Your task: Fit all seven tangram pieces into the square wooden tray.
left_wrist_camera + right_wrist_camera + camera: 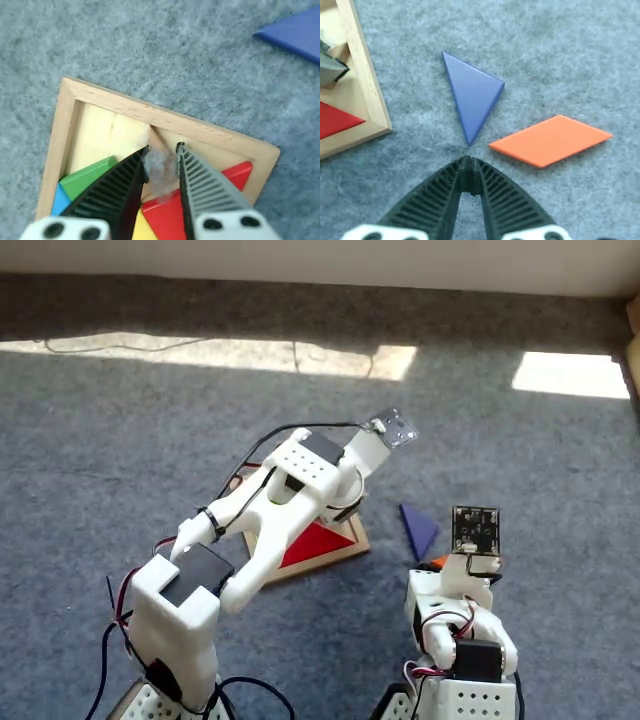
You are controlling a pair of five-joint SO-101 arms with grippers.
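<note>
Nearest the base of the right arm (462, 625), the right gripper (468, 165) hangs low over grey carpet (120, 420). Its two black fingers are pressed together at the tips, with nothing between them.

Just ahead of that tip lie two loose tangram pieces, flat on the carpet. The blue triangle (472, 95) has its narrowest corner turned toward the gripper. The orange parallelogram (551, 140) lies just beside that corner, apart from it by a thin strip of carpet.

Farther on, and to the side of the blue triangle, sits the square wooden tray (165, 120), flat on the carpet and clear of both loose pieces. Four pieces lie inside it, gathered on one side: a light blue piece (59, 200), a green piece (87, 175), a yellow piece (142, 231) and a red piece (165, 217). The rest of the tray floor is bare pale wood.

The left arm (280, 510) stretches across the tray from the near left. The left gripper (162, 149) hangs over the bare part of the floor, close to one rim. A small pale wood-coloured shape (157, 140) shows at its tip. I cannot tell whether the gripper pinches that shape or only stands over it.

Beyond the arms, patches of sunlight (570, 373) fall across the carpet, and a thin cable (100, 342) trails along the far side.
</note>
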